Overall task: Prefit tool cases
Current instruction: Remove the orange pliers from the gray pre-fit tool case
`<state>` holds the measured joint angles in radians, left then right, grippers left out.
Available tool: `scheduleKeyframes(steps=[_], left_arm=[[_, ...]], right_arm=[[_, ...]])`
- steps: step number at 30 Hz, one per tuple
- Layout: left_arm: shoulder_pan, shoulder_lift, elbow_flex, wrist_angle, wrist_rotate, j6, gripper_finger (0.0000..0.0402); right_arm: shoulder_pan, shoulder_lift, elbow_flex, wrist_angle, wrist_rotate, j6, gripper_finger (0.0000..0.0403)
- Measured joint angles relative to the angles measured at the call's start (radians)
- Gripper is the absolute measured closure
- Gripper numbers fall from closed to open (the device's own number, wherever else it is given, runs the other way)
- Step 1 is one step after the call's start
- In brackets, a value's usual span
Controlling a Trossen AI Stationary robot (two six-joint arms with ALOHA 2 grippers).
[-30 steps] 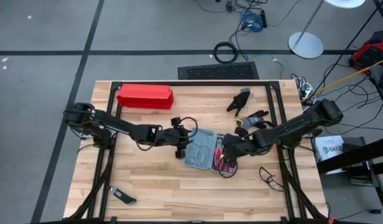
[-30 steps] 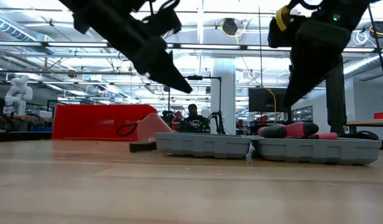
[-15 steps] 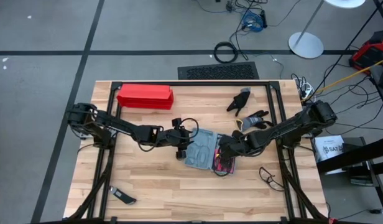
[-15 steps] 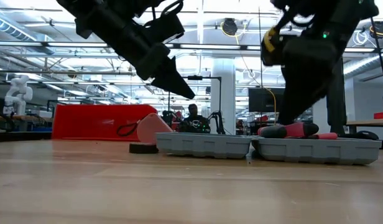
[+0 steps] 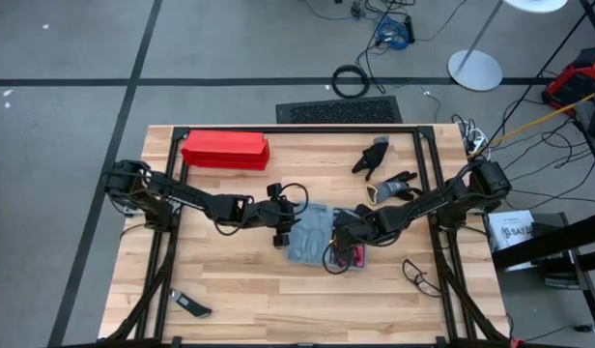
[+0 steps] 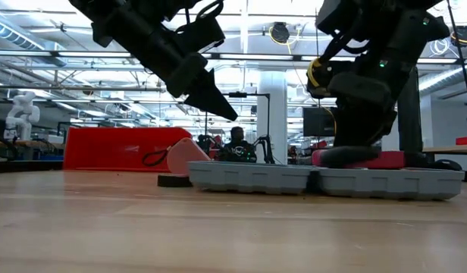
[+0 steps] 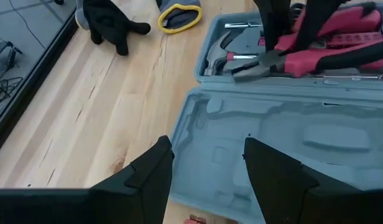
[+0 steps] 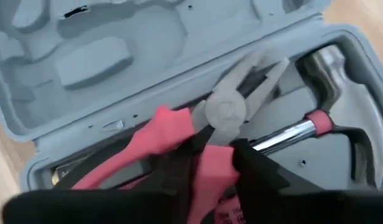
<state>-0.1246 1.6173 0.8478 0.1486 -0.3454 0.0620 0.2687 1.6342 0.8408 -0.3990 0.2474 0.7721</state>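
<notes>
The blue-grey tool case [image 5: 310, 235] lies open and flat in the middle of the table. One half [image 7: 285, 140] shows empty moulded recesses. The other half holds red-handled pliers [image 8: 229, 109] and a hammer [image 8: 331, 127]. My right gripper [image 8: 213, 171] reaches down into that filled half and is shut on the pliers. My left gripper [image 7: 207, 180] hangs open above the empty half's left edge, and in the low view [image 6: 211, 102] it is well clear of the case. My right gripper pinches one red handle of the pliers [image 8: 211, 163] between its two fingers, close behind the grey joint. The fingers come steeply from above and lie across the handle. The pliers rest in the case half, beside the hammer's shaft.
A long red box [image 5: 225, 150] stands at the far left of the table. Two dark gloves [image 5: 375, 155] [image 5: 399, 184] lie far right of the case. A small dark tool [image 5: 191, 307] lies near the front left corner, and a pair of glasses [image 5: 418, 275] lies at the right.
My right gripper has come down toward the case and a little toward the table's left. Its fingers now sit on the pliers in the case's filled half. The case has stayed where it was.
</notes>
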Motion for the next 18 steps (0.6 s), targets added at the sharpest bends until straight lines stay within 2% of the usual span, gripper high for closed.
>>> scheduleKeyframes(steps=[6,11,18], left_arm=[[0.000,0.000,0.000,0.002,-0.002,-0.003,0.0199],[-0.013,-0.017,0.002,0.002,-0.047,0.001,0.0199],[-0.113,-0.216,0.042,-0.032,-0.183,0.108,0.0199]], right_arm=[[0.002,-0.049,0.048,-0.013,-0.007,-0.079,0.0322],[0.001,-0.083,0.101,-0.042,0.005,-0.111,0.0322],[-0.023,-0.047,0.175,0.041,0.003,-0.216,0.0322]])
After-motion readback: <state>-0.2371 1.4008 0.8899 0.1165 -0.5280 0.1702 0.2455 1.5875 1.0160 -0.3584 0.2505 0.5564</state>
